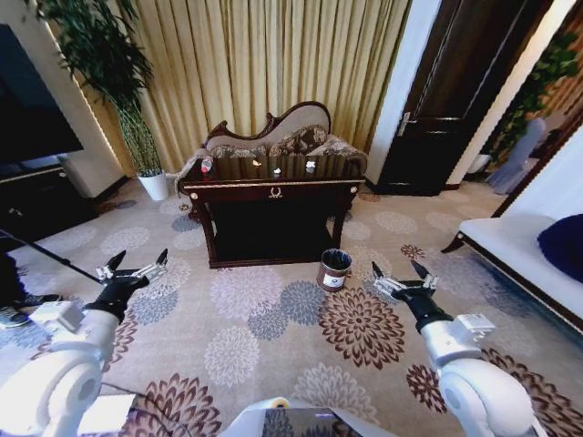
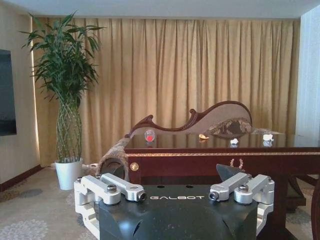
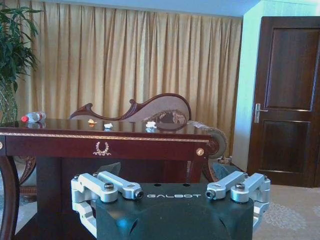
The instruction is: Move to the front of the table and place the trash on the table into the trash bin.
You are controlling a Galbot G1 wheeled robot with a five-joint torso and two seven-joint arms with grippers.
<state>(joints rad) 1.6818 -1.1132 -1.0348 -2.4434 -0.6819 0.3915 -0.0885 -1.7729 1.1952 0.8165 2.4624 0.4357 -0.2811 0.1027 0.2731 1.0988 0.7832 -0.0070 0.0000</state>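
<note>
A floral carpet runs up to the mahogany table before gold curtains. The trash bin stands on the floor by the table's right front leg. Paper scraps lie on the tabletop, well apart from the left gripper and right gripper, both spread open over the carpet.

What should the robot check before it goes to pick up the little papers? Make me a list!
1. Close enough to the table: not ok, carpet lies between.
2. Trash on the tabletop: ok, small scraps there, beside a bottle.
3. Trash bin upright on the floor by the table's front: ok.
4. Left gripper open, holding nothing: ok.
5. Right gripper open, holding nothing: ok.
6. Carpet path ahead free: ok.
</note>
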